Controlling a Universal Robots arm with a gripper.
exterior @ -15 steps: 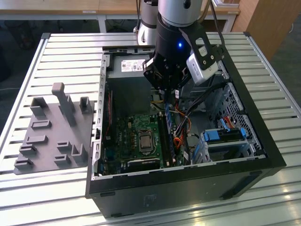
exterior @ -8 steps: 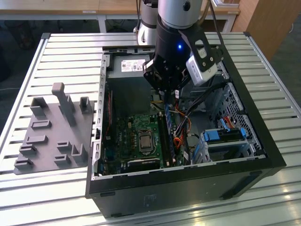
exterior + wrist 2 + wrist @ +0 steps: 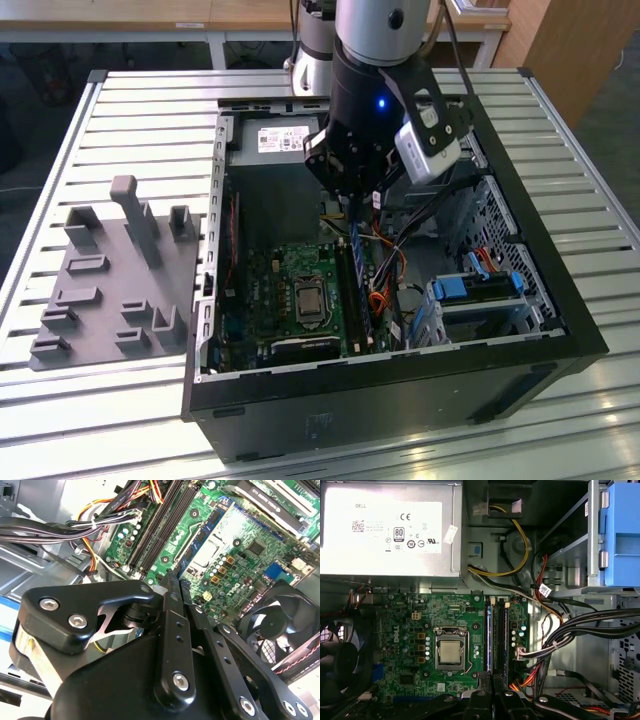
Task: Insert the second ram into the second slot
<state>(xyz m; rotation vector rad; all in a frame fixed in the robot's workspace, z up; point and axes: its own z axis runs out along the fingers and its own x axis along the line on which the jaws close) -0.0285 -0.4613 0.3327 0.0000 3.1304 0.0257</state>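
Exterior view: the arm reaches down into the open computer case, which lies on its side on the slatted metal counter. A grey fixture tray sits just beside the case on the exterior view's left. The end effector hangs low over the motherboard, directly above the memory slots. In the second wrist view the end effector has its fingers drawn almost together, with the end of the blue ram stick between them. In the first wrist view the second ram is held on edge as a thin blue strip above the slots beside the CPU socket. The end effector is over its near end. I cannot tell whether any slot is filled.
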